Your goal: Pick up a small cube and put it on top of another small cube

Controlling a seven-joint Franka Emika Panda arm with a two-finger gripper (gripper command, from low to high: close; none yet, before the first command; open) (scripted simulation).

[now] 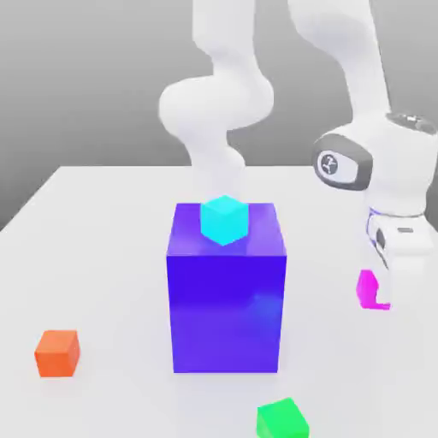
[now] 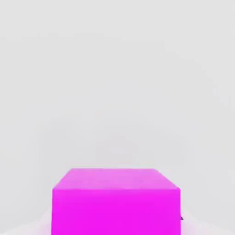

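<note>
From where I stand, the magenta plain small cube [image 1: 368,291] is right at the white two-finger pincer [image 1: 392,295], down on the pale worktop [image 1: 111,257] toward the exterior view's right. The pincer comes down from above, and part of it hides one side of the cube. The hand view has the cube close up, with a pale finger edge beside each of two opposite sides, so I take it to lie between the fingers rather than off to one side. The pincer is drawn in narrow, closed on the cube as far as I can judge. The cube has no long axis to speak of; what matters is that the fingers meet two opposite faces squarely, and they seem to.

The grip looks made, so the next move calls for a straight lift. A cube caught off-centre could twist or slip on the way up. The only arm here is already over it. Well apart, toward the exterior view's left, are the big blue block [image 1: 227,312], the cyan cube on top of it [image 1: 224,221] and the orange cube [image 1: 56,354]; the green cube [image 1: 282,421] lies nearer the camera.
</note>
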